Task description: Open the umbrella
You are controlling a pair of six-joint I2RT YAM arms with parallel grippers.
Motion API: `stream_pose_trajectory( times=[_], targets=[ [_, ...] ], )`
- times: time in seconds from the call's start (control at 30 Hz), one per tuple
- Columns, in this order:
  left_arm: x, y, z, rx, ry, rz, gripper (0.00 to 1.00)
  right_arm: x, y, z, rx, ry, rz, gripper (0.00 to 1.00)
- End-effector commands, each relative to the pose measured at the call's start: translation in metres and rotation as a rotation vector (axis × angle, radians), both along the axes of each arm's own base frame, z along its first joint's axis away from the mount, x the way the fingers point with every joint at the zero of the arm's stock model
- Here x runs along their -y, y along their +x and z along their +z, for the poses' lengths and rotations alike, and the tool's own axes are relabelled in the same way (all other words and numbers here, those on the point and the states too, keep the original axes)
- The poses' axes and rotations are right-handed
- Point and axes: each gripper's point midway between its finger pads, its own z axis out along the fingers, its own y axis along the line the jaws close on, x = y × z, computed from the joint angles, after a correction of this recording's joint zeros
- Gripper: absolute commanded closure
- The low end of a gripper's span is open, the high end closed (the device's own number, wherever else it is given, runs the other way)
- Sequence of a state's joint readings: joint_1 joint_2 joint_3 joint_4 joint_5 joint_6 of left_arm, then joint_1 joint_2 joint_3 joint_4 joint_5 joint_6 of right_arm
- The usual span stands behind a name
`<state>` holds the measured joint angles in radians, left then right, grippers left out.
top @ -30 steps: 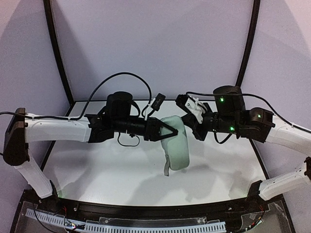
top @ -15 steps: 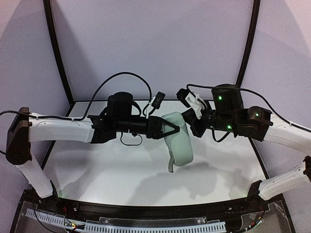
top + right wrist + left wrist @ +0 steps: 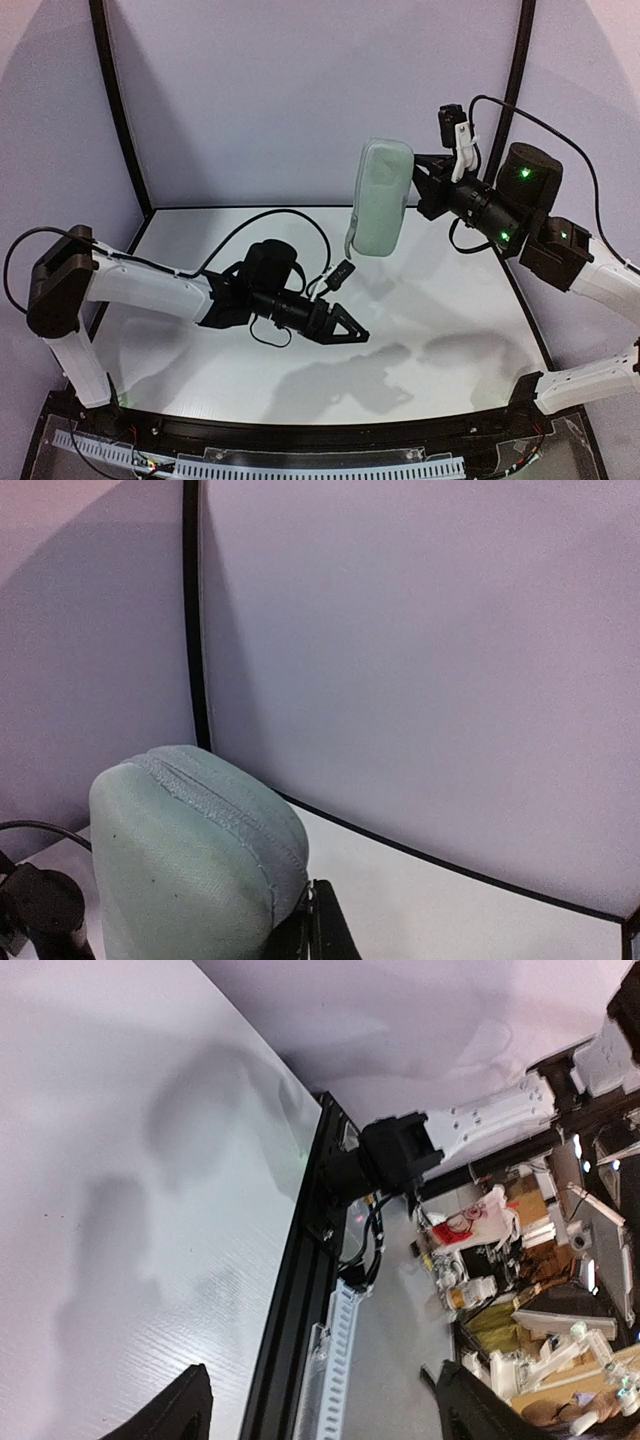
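Observation:
The umbrella itself does not show in any view. A pale mint rounded-oblong storage case hangs upright high above the back of the table, a short strap dangling from its lower left. My right gripper is shut on the case's right edge. In the right wrist view the shut gripper pinches the seam at the case's lower corner. My left gripper is open and empty, low over the table's middle, well below the case. The left wrist view shows the wide-apart gripper with nothing between its fingers.
The white table is bounded by a black front rail with a white cable tray. Black curved posts rise at both back corners before the pale wall. Clutter lies beyond the front edge.
The left gripper let go of the case, opened, and dropped down toward the front. The right arm swung the case up and to the right, now upright.

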<state>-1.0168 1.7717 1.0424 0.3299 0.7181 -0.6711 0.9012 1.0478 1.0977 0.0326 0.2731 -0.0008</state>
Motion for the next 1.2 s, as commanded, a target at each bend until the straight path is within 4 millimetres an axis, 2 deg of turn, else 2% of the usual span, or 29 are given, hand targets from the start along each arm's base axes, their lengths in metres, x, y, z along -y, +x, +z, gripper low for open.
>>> stream_pose_trajectory(
  times=[0.0,0.07,0.17,0.2,0.23,0.33,0.4,0.47,0.63,0.67,0.77,0.87,1.0,1.17],
  targets=[
    [0.000,0.004,0.040,0.060,-0.113,0.025,0.06,0.006,-0.006,0.042,0.056,0.163,0.012,1.00],
    [-0.003,0.009,0.046,0.089,-0.119,0.063,0.02,0.005,-0.006,0.044,0.056,0.158,0.012,1.00],
    [-0.018,0.016,0.061,0.152,-0.109,0.149,0.01,0.006,-0.007,0.045,0.052,0.155,0.012,1.00],
    [-0.024,0.021,0.056,0.174,-0.084,0.188,0.01,0.007,-0.007,0.046,0.052,0.152,0.011,1.00],
    [-0.032,0.022,0.068,0.207,-0.099,0.222,0.01,0.007,-0.007,0.046,0.048,0.150,0.009,1.00],
    [-0.054,0.027,0.078,0.287,-0.121,0.312,0.01,0.008,-0.008,0.045,0.031,0.156,0.013,1.00],
    [-0.063,0.027,0.086,0.331,-0.145,0.344,0.01,0.007,-0.012,0.045,0.013,0.174,0.041,1.00],
    [-0.065,0.028,0.104,0.387,-0.175,0.363,0.01,0.005,-0.016,0.046,-0.004,0.196,0.068,1.00],
    [-0.047,0.036,0.140,0.512,-0.220,0.345,0.01,-0.001,-0.019,0.048,-0.034,0.226,0.110,1.00],
    [-0.041,0.038,0.140,0.519,-0.217,0.336,0.01,-0.002,-0.019,0.048,-0.040,0.228,0.114,1.00],
    [-0.031,0.041,0.160,0.570,-0.256,0.324,0.01,-0.005,-0.018,0.047,-0.053,0.239,0.122,1.00],
    [-0.025,0.043,0.172,0.600,-0.295,0.321,0.01,-0.007,-0.017,0.046,-0.061,0.244,0.126,1.00],
    [-0.021,0.044,0.181,0.624,-0.320,0.317,0.01,-0.012,-0.019,0.049,-0.066,0.264,0.156,1.00],
    [-0.009,0.049,0.181,0.627,-0.328,0.303,0.01,-0.013,-0.021,0.051,-0.075,0.295,0.170,1.00]
  ],
)
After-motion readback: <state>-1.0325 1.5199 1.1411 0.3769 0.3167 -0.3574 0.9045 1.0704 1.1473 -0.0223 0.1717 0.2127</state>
